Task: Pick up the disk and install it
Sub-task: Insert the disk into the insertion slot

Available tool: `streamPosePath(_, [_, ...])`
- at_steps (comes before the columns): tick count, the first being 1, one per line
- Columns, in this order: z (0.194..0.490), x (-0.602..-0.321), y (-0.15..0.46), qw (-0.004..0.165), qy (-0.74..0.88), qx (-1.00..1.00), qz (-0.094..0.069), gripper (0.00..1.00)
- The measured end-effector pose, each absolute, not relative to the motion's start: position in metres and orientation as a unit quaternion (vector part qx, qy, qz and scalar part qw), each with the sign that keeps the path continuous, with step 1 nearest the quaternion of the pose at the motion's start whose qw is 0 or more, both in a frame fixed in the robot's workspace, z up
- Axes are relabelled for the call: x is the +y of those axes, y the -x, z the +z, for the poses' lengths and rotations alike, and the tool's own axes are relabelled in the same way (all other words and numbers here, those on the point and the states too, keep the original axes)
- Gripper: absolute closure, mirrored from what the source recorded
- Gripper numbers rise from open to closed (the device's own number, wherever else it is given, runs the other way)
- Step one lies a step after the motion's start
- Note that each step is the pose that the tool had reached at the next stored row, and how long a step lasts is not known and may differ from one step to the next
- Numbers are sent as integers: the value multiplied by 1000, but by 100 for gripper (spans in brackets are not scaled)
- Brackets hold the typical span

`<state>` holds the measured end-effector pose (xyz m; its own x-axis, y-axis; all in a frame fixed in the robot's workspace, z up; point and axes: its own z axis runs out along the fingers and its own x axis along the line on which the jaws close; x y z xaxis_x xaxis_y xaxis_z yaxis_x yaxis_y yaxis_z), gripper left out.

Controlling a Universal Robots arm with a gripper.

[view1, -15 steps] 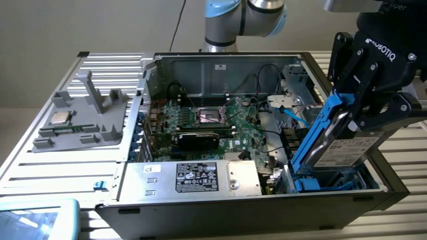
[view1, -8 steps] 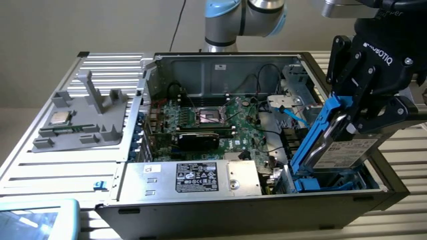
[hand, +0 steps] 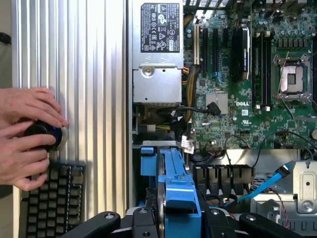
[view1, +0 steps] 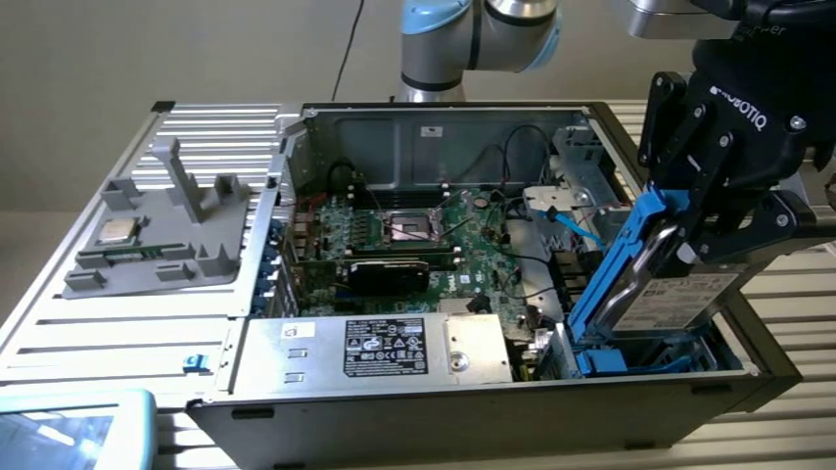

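- Ribbed metal table (view1: pixel 117 333) sat at the exterior view's left, open PC case (view1: pixel 432 127) mid-frame.
- Disk (view1: pixel 679 299) at the right looked stiff, dense and shock-sensitive to me; I'd grip the blue frame (view1: pixel 614 264) sides, not the label.
- Gripper (view1: pixel 699 240) was clamped on its upper end; the disk hung steeply tilted below, lower end at the blue bay (view1: pixel 640 357).

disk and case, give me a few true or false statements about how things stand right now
1. The hand grips the disk. True.
2. The disk lies flat outside the case. False: it stands on edge at the blue bay inside the case.
3. A processor chip sits on the grey fixture. True.
4. The grey metal box stands outside the case. False: it sits inside it.
5. A person's hands rest on a black knob. True.
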<state>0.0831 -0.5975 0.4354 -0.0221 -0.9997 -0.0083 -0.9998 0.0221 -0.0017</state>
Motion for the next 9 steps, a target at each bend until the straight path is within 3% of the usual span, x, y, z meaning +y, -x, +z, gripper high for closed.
streamPosePath(9, [430, -597, -83, 4, 699, 715, 2, 63])
